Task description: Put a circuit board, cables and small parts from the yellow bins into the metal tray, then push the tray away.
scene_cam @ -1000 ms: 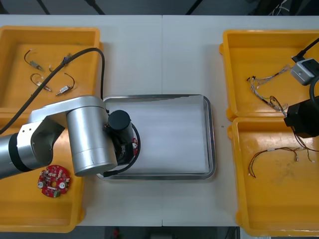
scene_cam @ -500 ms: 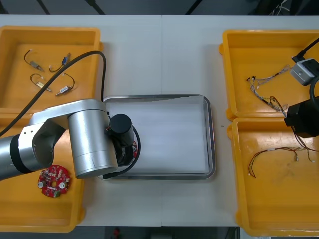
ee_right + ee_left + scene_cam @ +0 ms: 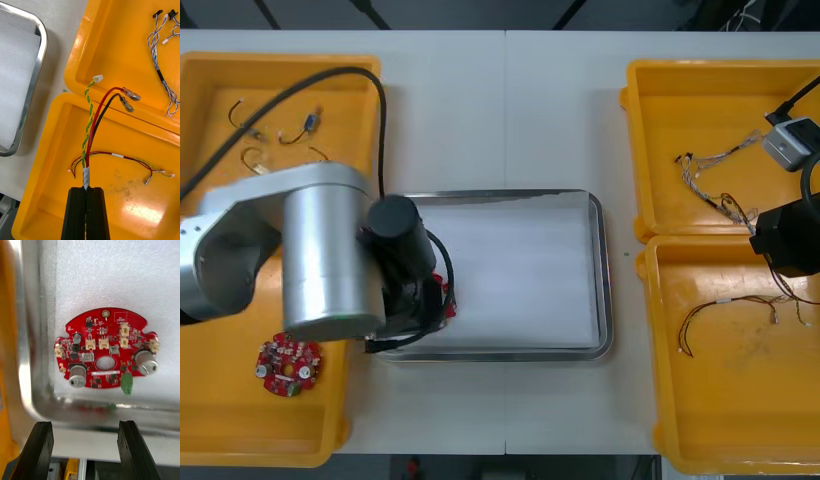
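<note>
I see my left gripper (image 3: 84, 423), fingers wide apart and empty, above the round red circuit board (image 3: 105, 352) lying flat in the metal tray (image 3: 28, 390) at its near left corner, while my right gripper (image 3: 86, 189) pinches a cable bundle (image 3: 90, 123) over a right-side yellow bin (image 3: 45, 180).

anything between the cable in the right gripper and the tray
Nothing visible beyond the yellow bin's wall: the right gripper, shut on the cable bundle, faces bare table, then the metal tray. The open left gripper hangs by the circuit board in it.
</note>
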### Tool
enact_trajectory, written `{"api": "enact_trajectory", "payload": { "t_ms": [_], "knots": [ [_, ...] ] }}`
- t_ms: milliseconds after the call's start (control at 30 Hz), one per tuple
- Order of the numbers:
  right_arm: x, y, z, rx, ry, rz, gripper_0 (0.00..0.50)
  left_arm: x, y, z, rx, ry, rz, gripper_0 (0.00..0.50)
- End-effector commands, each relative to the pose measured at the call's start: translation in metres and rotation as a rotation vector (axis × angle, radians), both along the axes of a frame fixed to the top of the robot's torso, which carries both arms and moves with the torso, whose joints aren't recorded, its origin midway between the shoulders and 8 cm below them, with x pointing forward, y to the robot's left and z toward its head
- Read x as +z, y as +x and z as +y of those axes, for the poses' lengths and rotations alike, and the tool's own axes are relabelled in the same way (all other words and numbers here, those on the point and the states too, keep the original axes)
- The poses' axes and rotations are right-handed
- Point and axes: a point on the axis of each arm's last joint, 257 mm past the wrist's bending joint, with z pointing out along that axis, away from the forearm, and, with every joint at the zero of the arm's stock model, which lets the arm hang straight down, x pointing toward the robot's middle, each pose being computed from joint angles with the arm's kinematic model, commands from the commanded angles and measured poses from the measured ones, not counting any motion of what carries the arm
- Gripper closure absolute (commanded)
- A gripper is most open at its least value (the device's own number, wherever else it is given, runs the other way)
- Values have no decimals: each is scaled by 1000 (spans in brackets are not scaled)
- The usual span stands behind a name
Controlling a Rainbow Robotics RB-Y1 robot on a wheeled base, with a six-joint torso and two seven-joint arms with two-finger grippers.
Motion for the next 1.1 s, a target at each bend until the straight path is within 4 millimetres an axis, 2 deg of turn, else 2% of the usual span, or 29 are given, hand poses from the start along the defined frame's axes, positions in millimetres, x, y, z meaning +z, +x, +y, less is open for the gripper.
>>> {"api": "enact_trajectory", "payload": {
  "t_ms": [33, 167, 233, 367, 400, 500, 567, 867, 967, 1100],
  "knots": [
    [4, -3, -7, -8, -41, -12, 500, 74, 21, 7, 51, -82, -62, 0],
    [2, -4, -7, -3, -47, -6, 500, 106, 28, 12, 100, -149, -53, 0],
    [8, -4, -7, 14, -71, -20, 500, 122, 33, 18, 133, -175, -57, 0],
    [9, -13, -2, 80, -141, -10, 500, 157, 51, 47, 229, -211, -76, 0],
    [8, -14, 0, 90, -150, -7, 500, 162, 53, 49, 239, -217, -80, 0],
    [4, -20, 8, 146, -188, 9, 500, 182, 66, 75, 308, -226, -113, 0],
    [0, -23, 20, 200, -210, 18, 500, 198, 78, 93, 359, -239, -146, 0],
    [-9, -30, 63, 402, -296, 45, 500, 239, 116, 162, 530, -237, -240, 0],
    [-10, -29, 90, 510, -315, 19, 500, 252, 133, 191, 565, -222, -261, 0],
    [-16, -28, 117, 664, -360, -23, 500, 264, 149, 216, 601, -213, -297, 0]
  ]
}}
